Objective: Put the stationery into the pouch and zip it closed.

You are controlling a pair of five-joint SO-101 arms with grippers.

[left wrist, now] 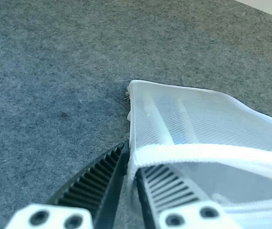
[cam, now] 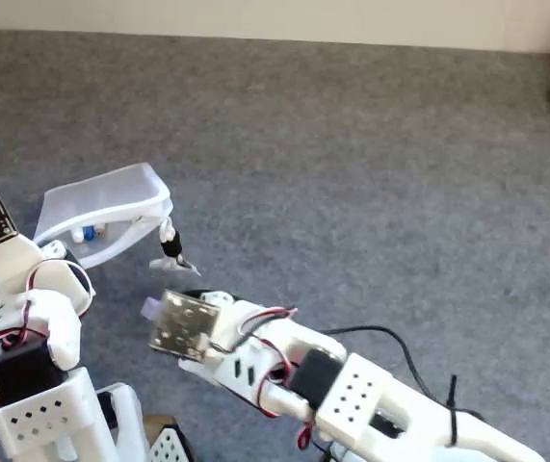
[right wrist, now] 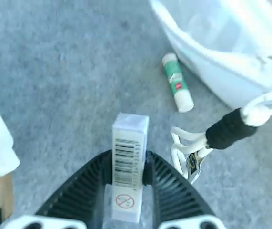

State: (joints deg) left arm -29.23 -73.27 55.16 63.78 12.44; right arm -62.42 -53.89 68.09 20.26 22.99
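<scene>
- Left gripper (left wrist: 128, 157) pinched tight on the rim of the white see-through mesh pouch (cam: 101, 207), right at one corner of the mouth. Guessing the point: propping the mouth up and open off the grey carpet (cam: 352, 144), ready for loading. Agree?
- Yep, looks that way. Mouth gaping wide, pouch sitting over by the left arm, tilted rather than flat. Already got a couple of small bits inside, one blue, one white, too tiny to name.
- And moving right from there?
- Green-and-white glue stick (right wrist: 177, 82) flat on the carpet just beside the pouch wall, outside it, so not packed yet. Then the black-wrapped zip pull with a white loop (cam: 170, 246), dangling off the end of the mouth, so nowhere near zipped. Furthest right, right gripper (right wrist: 128, 164) squeezed on a small white rectangular box with a barcode (right wrist: 131, 129), box poking out lengthwise past the fingertips, near the mouth but clear of it. Probably gripped end-on like that for a straight push into the opening.
- Pouch itself, any notes?
- Thin, floppy ribbed mesh, thick white tape band along the zip. Would likely sag shut without that pinch.
</scene>
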